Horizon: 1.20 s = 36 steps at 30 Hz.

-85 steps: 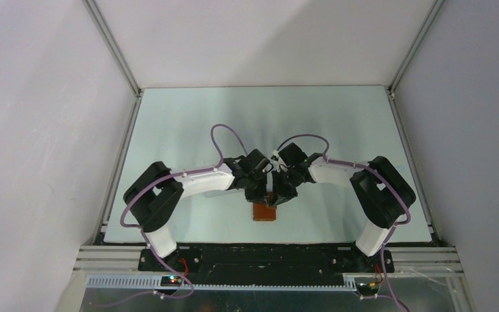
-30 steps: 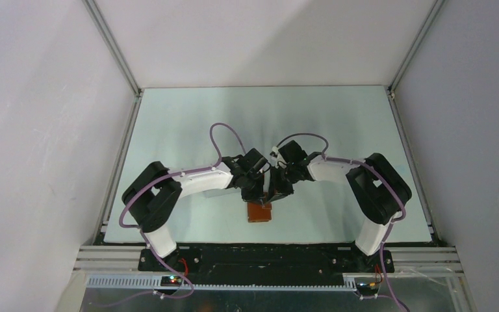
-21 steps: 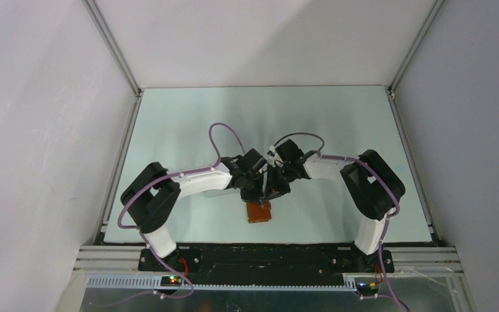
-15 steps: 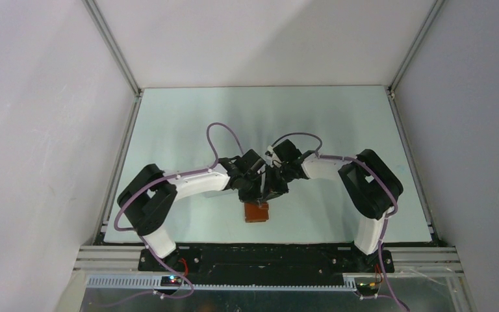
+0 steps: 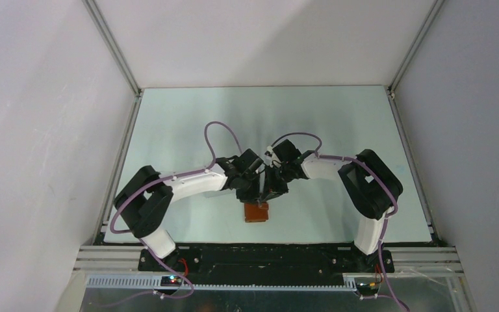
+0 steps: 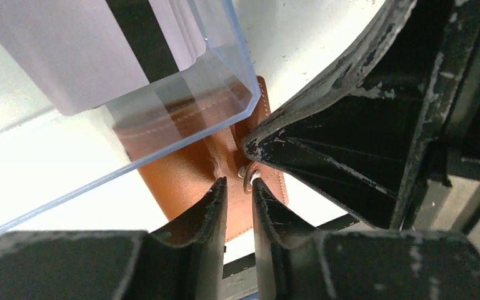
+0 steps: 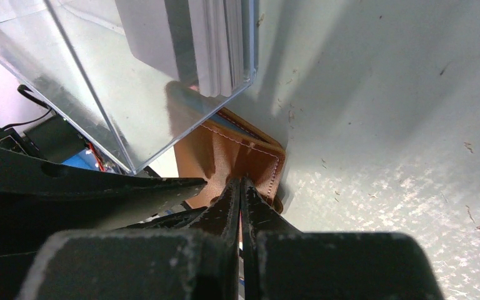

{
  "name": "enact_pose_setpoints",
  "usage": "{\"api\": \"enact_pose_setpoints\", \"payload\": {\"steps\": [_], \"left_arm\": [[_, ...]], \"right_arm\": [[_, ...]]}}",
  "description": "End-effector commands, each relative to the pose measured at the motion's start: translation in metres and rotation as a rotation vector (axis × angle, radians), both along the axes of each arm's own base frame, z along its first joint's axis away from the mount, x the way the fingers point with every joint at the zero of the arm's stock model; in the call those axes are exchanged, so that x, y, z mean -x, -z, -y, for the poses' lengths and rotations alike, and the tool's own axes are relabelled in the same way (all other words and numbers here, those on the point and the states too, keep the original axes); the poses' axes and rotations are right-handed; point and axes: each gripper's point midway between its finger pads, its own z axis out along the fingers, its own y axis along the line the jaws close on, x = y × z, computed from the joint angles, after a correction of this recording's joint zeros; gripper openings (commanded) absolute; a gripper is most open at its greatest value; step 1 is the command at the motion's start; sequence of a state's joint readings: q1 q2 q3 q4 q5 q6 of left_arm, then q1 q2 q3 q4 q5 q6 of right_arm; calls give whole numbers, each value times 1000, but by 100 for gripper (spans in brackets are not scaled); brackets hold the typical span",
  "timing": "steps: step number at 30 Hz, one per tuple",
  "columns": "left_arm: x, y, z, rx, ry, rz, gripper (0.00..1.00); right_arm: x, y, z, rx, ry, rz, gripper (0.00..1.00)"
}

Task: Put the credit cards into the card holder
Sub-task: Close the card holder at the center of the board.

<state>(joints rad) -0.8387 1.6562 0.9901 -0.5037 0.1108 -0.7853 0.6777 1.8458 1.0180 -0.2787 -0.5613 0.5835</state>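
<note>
My left gripper (image 6: pixel 237 182): fingers a narrow slit apart, nothing clamped, brown leather showing through the gap. The tips hover over the small tan-brown leather folding card holder (image 6: pixel 187 178), and the metal snap (image 6: pixel 250 177) on its tab sits just beside one fingertip. My right gripper (image 7: pixel 240 181): fingers pressed fully together, tips at the holder's stitched edge. I can't tell if any leather is pinched between them. The holder lies on the pale table (image 7: pixel 381 125), near its front edge, under both of my wrists. The thin pale plastic credit cards with a dark stripe (image 6: pixel 69 56) stand stacked inside a clear plastic box (image 6: pixel 187 100). The box corner overlaps the holder in both wrist views; contact unclear.
</note>
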Motion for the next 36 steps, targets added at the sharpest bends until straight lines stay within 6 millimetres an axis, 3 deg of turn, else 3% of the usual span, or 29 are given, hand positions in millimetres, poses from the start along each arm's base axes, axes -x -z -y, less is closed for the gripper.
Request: {"api": "enact_pose_setpoints", "payload": {"steps": [1, 6, 16, 20, 26, 36], "left_arm": [[-4, -19, -1, 64, -12, 34, 26], [-4, -18, 4, 120, -13, 18, 20], [3, -16, 16, 192, 15, -20, 23], [3, -14, 18, 196, 16, -27, 19], [3, -7, 12, 170, -1, -24, 1], [2, -4, 0, 136, -24, 12, 0]], "right_arm": [[4, 25, 15, 120, -5, 15, 0], [5, 25, 14, 116, -7, 13, 0], [5, 25, 14, 111, -9, 8, 0], [6, 25, 14, 112, -10, 4, 0], [6, 25, 14, 111, -11, 3, 0], [5, 19, 12, 99, -10, 17, 0]]}}
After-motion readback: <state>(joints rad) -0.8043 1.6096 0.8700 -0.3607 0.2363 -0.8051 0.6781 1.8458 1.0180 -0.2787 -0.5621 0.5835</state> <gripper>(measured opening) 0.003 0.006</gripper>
